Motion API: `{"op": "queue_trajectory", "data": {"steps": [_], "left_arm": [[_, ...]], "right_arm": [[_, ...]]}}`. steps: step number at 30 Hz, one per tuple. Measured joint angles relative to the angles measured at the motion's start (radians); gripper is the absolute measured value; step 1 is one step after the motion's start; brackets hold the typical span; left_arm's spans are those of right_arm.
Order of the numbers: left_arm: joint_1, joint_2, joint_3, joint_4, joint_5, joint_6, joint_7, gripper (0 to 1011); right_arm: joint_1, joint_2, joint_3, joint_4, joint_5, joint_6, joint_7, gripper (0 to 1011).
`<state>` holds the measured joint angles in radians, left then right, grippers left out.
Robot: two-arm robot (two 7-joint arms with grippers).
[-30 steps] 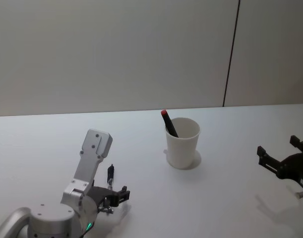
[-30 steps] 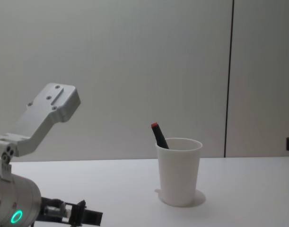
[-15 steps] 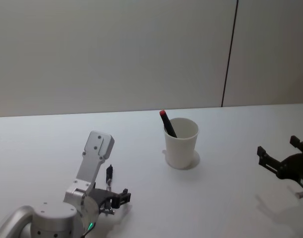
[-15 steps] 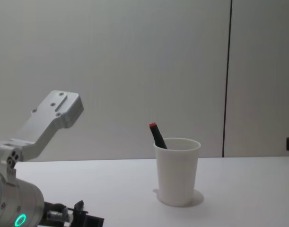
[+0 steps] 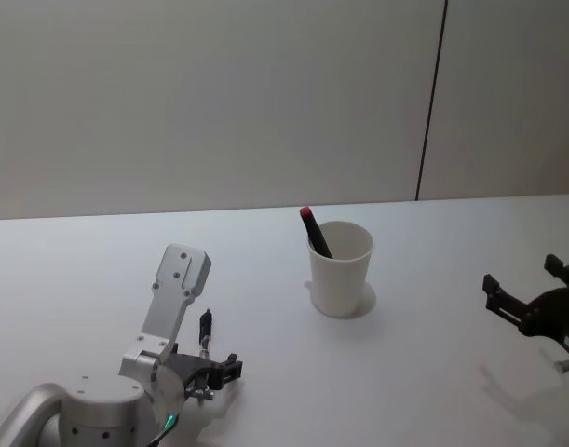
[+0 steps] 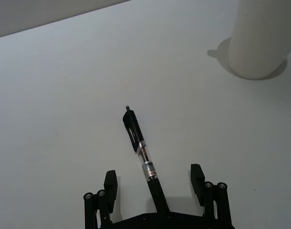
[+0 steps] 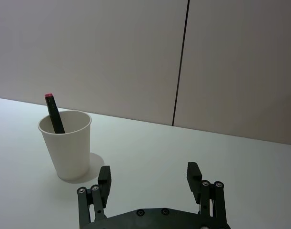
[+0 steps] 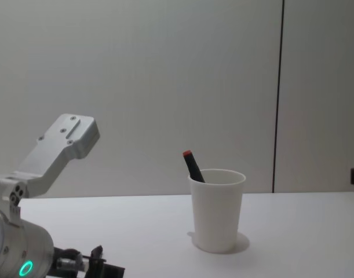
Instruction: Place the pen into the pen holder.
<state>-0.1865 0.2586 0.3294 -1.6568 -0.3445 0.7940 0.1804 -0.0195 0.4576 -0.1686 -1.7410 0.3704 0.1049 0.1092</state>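
Left tool point(image 6: 154, 174) spread wide, pen point(image 6: 135, 138) lying between its jaws, right tool point(image 7: 149, 171) spread, empty

Head, chest, wrists: pen holder point(image 5: 340, 275) common

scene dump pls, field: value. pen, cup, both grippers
pen: black, lying on the table, outside the cup
cup: white paper, upright, farther out and to the right of the left gripper
cup contents: red-tipped marker leaning against the rim
left gripper: open, low over the table, one finger on each side of the pen, not touching it
right gripper: open, empty, at the table's right side, apart from the cup
task state: pen not yet gripped or in the cup
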Motion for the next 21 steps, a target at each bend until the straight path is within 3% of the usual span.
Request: {"op": "queue_trajectory", "data": {"steps": [5, 17, 21], "left_arm": [[0.0, -0.005, -0.005, 0.004, -0.004, 0.005, 0.009, 904], [0.004, -0.017, -0.017, 0.009, -0.011, 0.016, 0.025, 547], [0.006, -0.021, -0.021, 0.011, -0.011, 0.022, 0.027, 382]], "right_arm": [[0.0, 0.0, 0.0, 0.0, 0.0, 0.0, 0.0, 1001], [0.0, 0.0, 0.0, 0.0, 0.0, 0.0, 0.0, 1001], [0.0, 0.0, 0.0, 0.0, 0.0, 0.0, 0.0, 1001]]}}
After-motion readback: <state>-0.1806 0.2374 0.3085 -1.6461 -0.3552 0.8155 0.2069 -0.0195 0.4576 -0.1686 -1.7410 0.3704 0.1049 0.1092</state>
